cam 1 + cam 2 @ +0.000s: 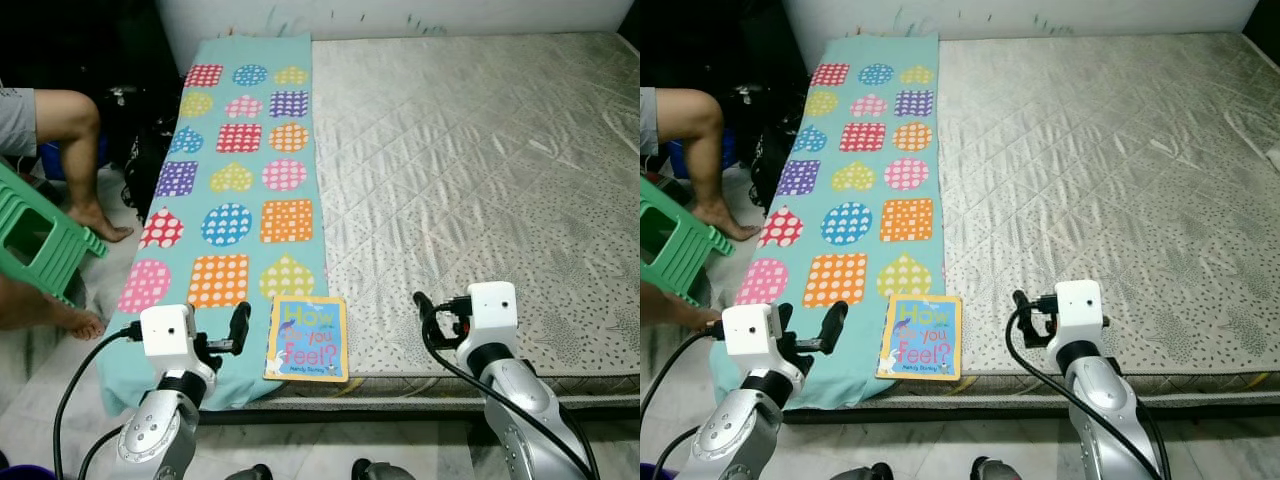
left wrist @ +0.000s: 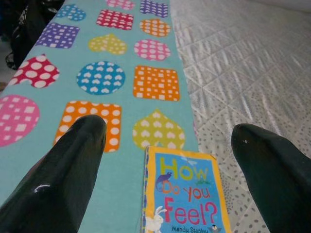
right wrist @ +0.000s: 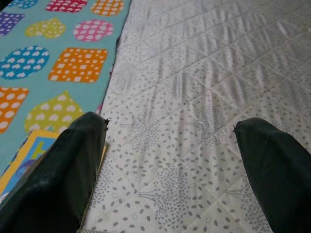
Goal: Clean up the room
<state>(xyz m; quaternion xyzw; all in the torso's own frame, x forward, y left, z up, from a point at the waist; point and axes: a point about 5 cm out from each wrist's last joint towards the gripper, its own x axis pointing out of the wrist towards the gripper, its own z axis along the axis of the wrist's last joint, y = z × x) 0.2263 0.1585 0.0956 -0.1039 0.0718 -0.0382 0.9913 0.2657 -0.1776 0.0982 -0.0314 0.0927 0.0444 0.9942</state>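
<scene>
Green plastic is showing at nine o'clock in the head view, where a stool (image 1: pixel 38 243) is standing on the floor beside a seated person's bare legs (image 1: pixel 72 150), one foot (image 1: pixel 100 225) resting just past the stool toward one o'clock. Moving rightward, a turquoise mat (image 1: pixel 245 170) printed with dotted hearts, circles and squares is lying along the left edge of a wide grey quilted mattress (image 1: pixel 480 190), running from twelve o'clock down to the near edge and draping slightly over it. At seven o'clock the left gripper (image 2: pixel 167 141) is hovering over the near end of the mat, its two black fingers (image 2: pixel 73 160) standing spread wide apart and holding nothing. Just beside it toward three o'clock, a children's picture book (image 1: pixel 307 338) with the title "How Do You Feel?" is lying flat and face up at six o'clock, on the front edge of the mattress, its left part resting on the mat and its right part on the quilted cover. Further right, at five o'clock, the right gripper (image 3: pixel 170 136) is hanging above the bare quilting near the mattress's front edge, its fingers (image 3: pixel 73 155) likewise parted widely and gripping nothing, the book's corner peeking beside one of them.
</scene>
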